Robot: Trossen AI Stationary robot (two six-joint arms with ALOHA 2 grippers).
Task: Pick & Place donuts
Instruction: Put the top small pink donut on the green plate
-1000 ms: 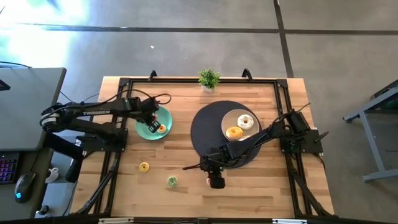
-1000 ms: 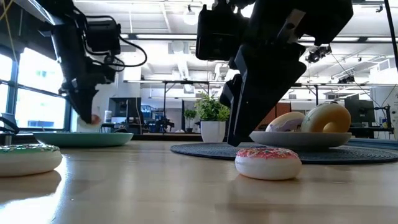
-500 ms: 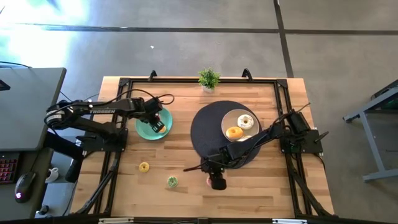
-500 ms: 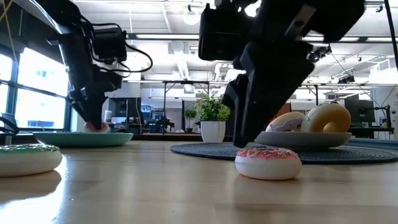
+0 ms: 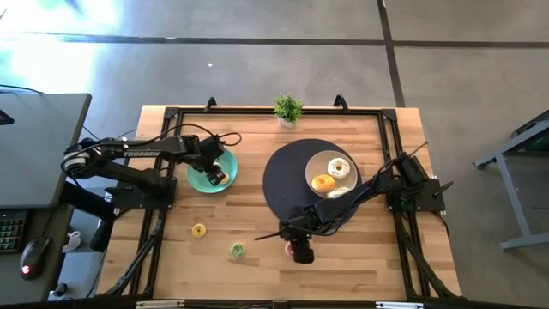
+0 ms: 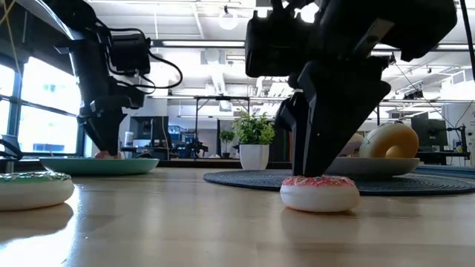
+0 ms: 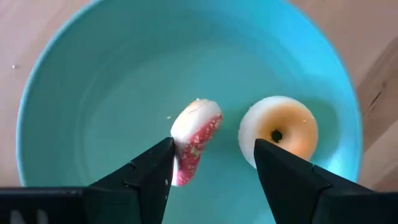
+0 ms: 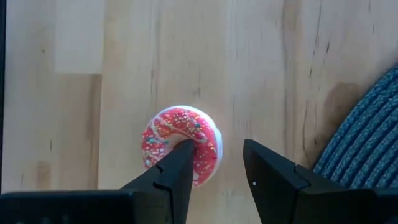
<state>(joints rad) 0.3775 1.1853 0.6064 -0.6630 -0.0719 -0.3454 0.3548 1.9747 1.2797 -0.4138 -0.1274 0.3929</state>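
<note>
Near the table's left edge, the left pincer (image 7: 211, 165) reaches down into the teal plate (image 5: 199, 178), fingers spread, a small pink donut (image 7: 194, 142) tilted against one finger beside an orange donut (image 7: 281, 132) lying flat. Toward the table's front edge, near its middle, the right pincer (image 8: 214, 165) points down at a slant with fingers parted, one finger in the hole of the pink sprinkled donut (image 8: 181, 153) on the bare wood.

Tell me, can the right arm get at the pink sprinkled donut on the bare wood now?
Probably yes. The right gripper is open directly over the pink sprinkled donut, one jaw above its hole, one beyond its rim, and nothing lies between them.
</note>
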